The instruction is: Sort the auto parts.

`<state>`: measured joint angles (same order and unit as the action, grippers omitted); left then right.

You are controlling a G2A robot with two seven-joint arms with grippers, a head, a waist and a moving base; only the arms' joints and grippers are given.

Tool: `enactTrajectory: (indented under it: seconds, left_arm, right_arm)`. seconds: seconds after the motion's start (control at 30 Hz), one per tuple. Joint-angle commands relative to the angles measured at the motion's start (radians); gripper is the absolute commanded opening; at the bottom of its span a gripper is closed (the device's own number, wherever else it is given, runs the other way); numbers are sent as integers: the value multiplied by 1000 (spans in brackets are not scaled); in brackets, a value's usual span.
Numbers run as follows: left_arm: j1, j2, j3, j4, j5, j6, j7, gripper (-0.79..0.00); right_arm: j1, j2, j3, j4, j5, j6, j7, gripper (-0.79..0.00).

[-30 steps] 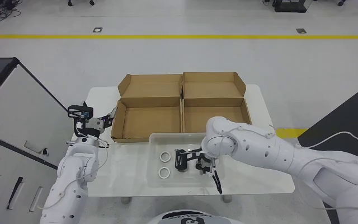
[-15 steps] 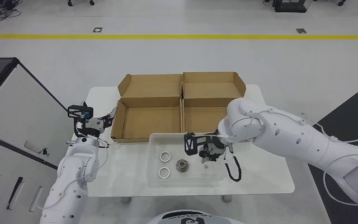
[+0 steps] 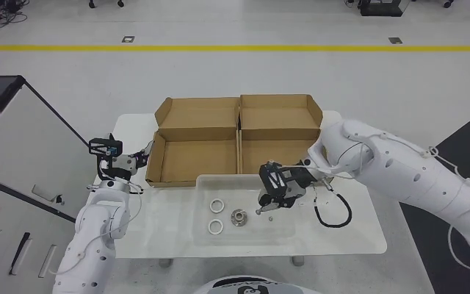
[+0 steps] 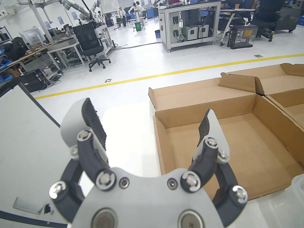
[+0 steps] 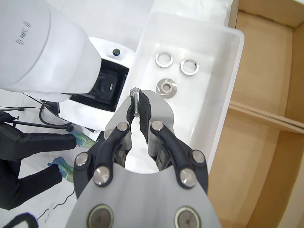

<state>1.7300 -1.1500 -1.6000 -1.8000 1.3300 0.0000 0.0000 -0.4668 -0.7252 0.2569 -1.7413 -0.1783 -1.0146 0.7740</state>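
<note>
The white counter (image 3: 345, 228) carries 2 open cardboard boxes side by side along its 12 o'clock half: the left box (image 3: 192, 158) and the right box (image 3: 283, 154), their walls touching. A white plastic tray (image 3: 220, 178) lies just at 6 o'clock of them. The left gripper (image 4: 149, 106) hovers at 9 o'clock of the left box, fingers spread wide with nothing between them. The right gripper (image 5: 137, 98) hangs above the tray's 3 o'clock half, fingers clamped on a threaded bolt (image 5: 136, 103). A flanged bushing (image 3: 237, 217) lies in the tray's middle. At its 9 o'clock side lie 2 metal rings (image 3: 217, 205), apart.
</note>
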Motion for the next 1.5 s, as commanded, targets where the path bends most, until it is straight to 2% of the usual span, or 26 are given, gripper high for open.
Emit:
enactTrajectory:
  seconds: [0.0,0.23,0.33,0.77,0.87,1.07,1.23,1.47]
  left_arm:
    - [0,0,0,0,0,0,0,0]
    - [0,0,0,0,0,0,0,0]
    - [0,0,0,0,0,0,0,0]
    - [0,0,0,0,0,0,0,0]
    - [0,0,0,0,0,0,0,0]
    - [0,0,0,0,0,0,0,0]
    - [0,0,0,0,0,0,0,0]
    - [0,0,0,0,0,0,0,0]
  right_arm:
    - [6,-2,4,-18,15,2,-33,-785]
    - [8,-9,9,-63,9,2,-197,-785]
    - [9,-12,0,-70,-38,2,-269,-785]
    - [10,-13,-7,-65,-53,2,-276,-785]
    - [-3,-9,22,-42,-37,16,-315,-785]
    - [-29,24,105,-3,76,2,-401,-785]
    - [-59,52,174,-38,203,2,-466,-785]
    - [-88,57,279,-110,407,2,-486,-785]
